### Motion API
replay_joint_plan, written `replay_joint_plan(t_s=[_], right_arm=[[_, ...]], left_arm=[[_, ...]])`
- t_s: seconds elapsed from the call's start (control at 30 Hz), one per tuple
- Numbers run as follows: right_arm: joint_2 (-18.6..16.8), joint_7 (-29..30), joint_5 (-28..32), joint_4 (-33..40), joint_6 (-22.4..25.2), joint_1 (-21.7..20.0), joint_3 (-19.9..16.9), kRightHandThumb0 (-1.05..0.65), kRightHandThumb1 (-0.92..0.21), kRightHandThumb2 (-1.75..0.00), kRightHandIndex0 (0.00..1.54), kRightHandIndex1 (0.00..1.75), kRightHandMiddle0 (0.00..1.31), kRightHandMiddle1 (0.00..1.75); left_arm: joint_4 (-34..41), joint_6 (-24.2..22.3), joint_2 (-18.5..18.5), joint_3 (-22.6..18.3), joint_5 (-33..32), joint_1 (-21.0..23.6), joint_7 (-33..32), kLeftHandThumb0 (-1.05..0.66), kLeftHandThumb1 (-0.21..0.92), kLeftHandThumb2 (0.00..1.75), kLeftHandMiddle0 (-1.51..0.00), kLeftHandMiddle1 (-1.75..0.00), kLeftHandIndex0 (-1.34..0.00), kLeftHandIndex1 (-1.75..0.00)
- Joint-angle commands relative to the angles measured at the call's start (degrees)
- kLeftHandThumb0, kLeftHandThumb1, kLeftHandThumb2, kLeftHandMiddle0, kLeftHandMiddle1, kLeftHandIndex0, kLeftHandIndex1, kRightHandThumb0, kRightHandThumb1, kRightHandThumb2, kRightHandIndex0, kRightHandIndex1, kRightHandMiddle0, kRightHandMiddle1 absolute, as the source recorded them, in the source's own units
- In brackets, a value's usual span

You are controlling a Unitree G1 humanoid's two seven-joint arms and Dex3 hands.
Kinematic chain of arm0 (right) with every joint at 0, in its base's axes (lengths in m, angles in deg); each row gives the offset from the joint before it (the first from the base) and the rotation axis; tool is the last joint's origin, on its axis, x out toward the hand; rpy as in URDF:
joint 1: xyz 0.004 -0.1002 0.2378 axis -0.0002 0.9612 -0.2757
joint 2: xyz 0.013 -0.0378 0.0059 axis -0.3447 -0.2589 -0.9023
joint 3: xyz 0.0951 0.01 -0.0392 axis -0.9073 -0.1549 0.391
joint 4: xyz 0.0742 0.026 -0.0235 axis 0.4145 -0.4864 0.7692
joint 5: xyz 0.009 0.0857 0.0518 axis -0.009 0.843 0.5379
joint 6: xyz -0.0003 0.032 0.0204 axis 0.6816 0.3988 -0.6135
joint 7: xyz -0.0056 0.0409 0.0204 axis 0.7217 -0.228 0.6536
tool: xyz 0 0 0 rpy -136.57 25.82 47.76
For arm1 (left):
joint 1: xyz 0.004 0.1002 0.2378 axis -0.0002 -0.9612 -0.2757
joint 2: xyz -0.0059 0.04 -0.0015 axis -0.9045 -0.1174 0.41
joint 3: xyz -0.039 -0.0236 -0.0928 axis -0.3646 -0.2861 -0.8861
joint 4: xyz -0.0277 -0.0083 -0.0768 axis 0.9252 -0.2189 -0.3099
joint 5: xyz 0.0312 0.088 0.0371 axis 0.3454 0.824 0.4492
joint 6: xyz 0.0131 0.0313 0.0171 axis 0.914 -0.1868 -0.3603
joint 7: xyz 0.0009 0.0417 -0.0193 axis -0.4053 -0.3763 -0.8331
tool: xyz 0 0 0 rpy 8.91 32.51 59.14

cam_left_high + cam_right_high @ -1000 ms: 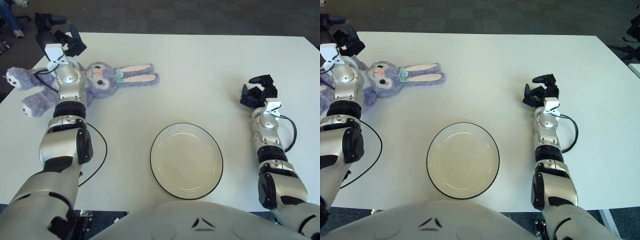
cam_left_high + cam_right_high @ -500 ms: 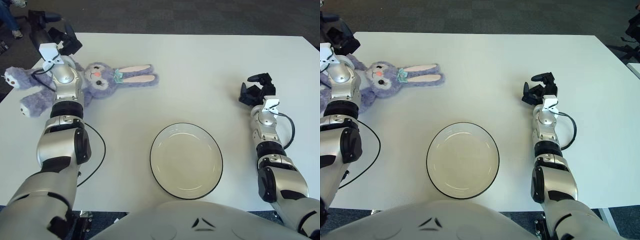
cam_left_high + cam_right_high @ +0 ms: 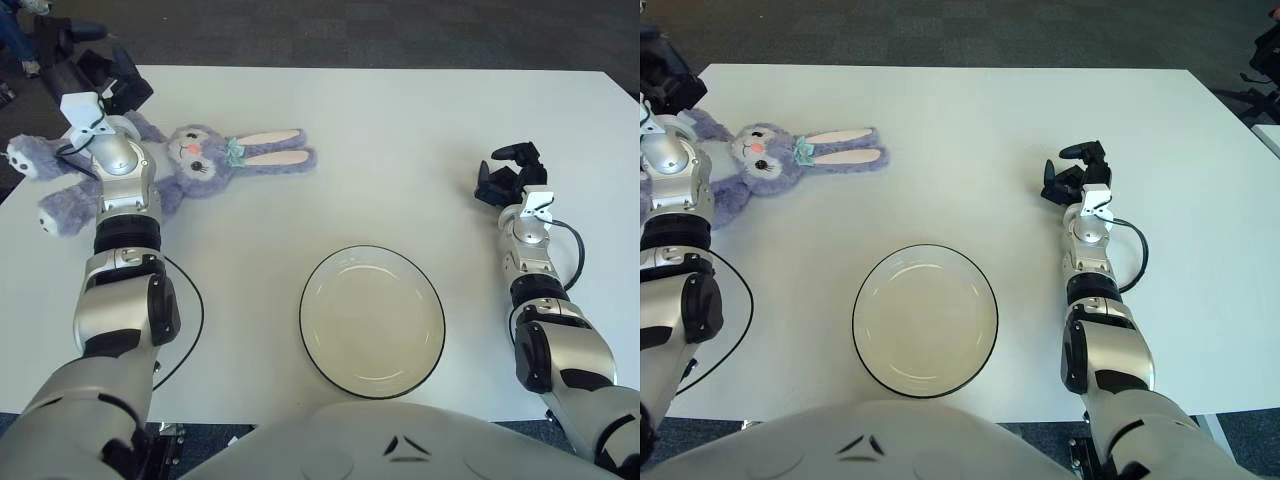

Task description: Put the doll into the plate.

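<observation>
You see L hand (image 3: 85,70) far left beyond doll (image 3: 190,160), finger state unclear. R hand (image 3: 505,172) right of plate (image 3: 372,320), fingers clenched, holding nothing.

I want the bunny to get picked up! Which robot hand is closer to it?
Left. The left hand is just past the bunny, at the table's far left corner. The right hand is far off to the bunny's right, beyond the plate.

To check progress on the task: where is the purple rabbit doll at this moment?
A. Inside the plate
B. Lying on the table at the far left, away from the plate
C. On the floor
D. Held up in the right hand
B: the doll lies flat on the table at far left, while the plate holds nothing.
</observation>
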Motion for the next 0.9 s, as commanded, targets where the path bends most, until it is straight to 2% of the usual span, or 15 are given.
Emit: replay_joint_plan(t_s=[0.0,0.23,0.37,0.7,0.87], right_arm=[[-0.1,-1.3,-0.4,-2.1,0.2,-1.1,0.6,-0.01,-0.38,-1.20,0.69,1.56,0.31,1.75],[0.0,-1.6,0.0,-2.9,0.2,-1.6,0.7,-0.01,-0.38,-1.20,0.69,1.55,0.31,1.75],[0.0,-1.5,0.0,-3.1,0.0,-1.7,0.7,-0.01,-0.38,-1.20,0.69,1.56,0.31,1.75],[0.0,-1.2,0.4,-3.1,-0.1,-1.6,0.4,-0.01,-0.39,-1.19,0.68,1.56,0.31,1.75],[0.1,-1.0,0.3,-2.9,0.1,-1.4,0.3,-0.01,-0.38,-1.19,0.68,1.56,0.31,1.75]], left_arm=[[0.9,-2.9,-1.1,-2.1,-0.3,0.0,-2.6,-0.44,0.45,1.15,-0.98,-1.68,-0.51,-1.75],[0.8,-6.4,-1.8,-2.4,2.8,0.8,-7.8,-0.43,0.47,1.13,-0.99,-1.73,-0.49,-1.75],[-0.2,-10.1,-3.0,-2.3,3.6,1.5,-9.0,-0.43,0.49,1.09,-1.00,-1.74,-0.47,-1.75],[3.2,-22.5,-4.0,-1.5,3.9,1.5,-7.8,-0.43,0.51,1.08,-1.09,-1.75,-0.47,-1.75],[1.3,-28.1,-4.8,-0.3,4.6,3.8,-7.1,-0.43,0.51,1.07,-1.13,-1.75,-0.46,-1.75]])
